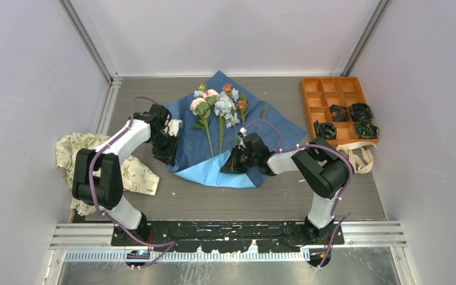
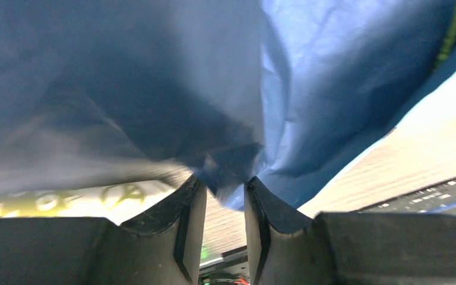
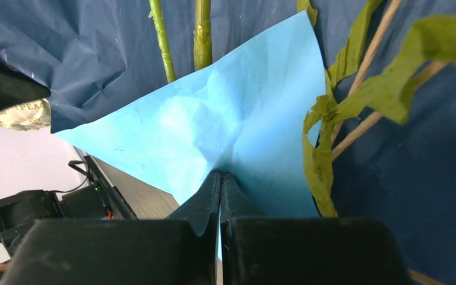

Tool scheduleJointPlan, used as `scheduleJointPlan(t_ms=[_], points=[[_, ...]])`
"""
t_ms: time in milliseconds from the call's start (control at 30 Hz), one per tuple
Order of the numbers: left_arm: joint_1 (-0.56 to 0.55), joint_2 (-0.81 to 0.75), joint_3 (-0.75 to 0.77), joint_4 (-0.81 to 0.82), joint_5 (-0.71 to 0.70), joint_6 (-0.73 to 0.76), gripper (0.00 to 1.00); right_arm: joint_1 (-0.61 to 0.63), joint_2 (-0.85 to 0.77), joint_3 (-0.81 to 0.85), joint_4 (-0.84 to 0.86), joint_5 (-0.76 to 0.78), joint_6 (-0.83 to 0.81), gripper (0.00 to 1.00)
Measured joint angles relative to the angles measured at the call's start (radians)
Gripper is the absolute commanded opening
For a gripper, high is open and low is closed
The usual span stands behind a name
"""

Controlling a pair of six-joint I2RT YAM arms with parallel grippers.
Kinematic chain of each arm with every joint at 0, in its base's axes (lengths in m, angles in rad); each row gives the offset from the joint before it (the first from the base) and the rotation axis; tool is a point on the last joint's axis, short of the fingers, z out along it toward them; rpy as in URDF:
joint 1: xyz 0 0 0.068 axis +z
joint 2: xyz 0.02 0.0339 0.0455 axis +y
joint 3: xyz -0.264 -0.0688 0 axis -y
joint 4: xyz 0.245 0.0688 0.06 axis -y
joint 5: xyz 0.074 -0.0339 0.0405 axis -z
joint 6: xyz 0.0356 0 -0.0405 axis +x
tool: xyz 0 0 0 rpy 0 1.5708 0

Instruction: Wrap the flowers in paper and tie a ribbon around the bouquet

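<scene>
Wrapping underway: the right gripper (image 3: 219,176) is clamped on the paper (image 1: 187,148) at the stalk end of the flowers (image 1: 217,107), while the left gripper (image 2: 224,181), left of the flowers, is slightly parted and gripping nothing; next, probably fold the paper across the stalks.

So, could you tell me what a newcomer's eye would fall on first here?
Likely the flowers, lying on the dark blue paper in the middle of the table. Next, the right gripper, jaws shut on the paper's folded-over light blue corner, and the orange divided tray holding dark coils at the far right.
</scene>
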Motion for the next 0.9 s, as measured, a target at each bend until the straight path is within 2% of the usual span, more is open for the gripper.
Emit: scheduleJointPlan(t_ms=[133, 200, 267, 333, 433, 500, 567, 667, 900], points=[[0.032, -0.049, 0.013, 0.009, -0.075, 0.029, 0.28, 0.000, 0.000, 0.009, -0.019, 0.000, -0.005, 0.01], [0.021, -0.140, 0.035, 0.019, -0.076, 0.043, 0.16, 0.000, 0.000, 0.017, -0.035, 0.000, -0.009, 0.01], [-0.024, -0.213, 0.105, 0.005, -0.009, 0.052, 0.05, 0.000, 0.000, 0.029, -0.058, 0.000, -0.014, 0.01], [-0.121, -0.242, 0.169, 0.020, 0.072, 0.068, 0.01, 0.000, 0.000, 0.039, -0.079, 0.001, -0.017, 0.01], [-0.325, -0.195, 0.157, 0.053, 0.146, 0.111, 0.00, 0.000, 0.000, 0.048, -0.097, 0.003, -0.018, 0.01], [-0.430, -0.097, 0.135, 0.054, 0.183, 0.141, 0.00, 0.000, 0.000, 0.050, -0.103, 0.005, -0.018, 0.01], [-0.467, 0.037, 0.124, 0.057, 0.185, 0.164, 0.00, 0.000, 0.000, 0.051, -0.106, 0.005, -0.018, 0.01], [-0.453, 0.201, 0.106, 0.060, 0.136, 0.205, 0.01, 0.000, 0.000, 0.051, -0.106, 0.005, -0.018, 0.01], [-0.354, 0.216, 0.024, 0.013, 0.087, 0.283, 0.00, 0.000, -0.006, 0.051, -0.114, 0.015, -0.022, 0.01]])
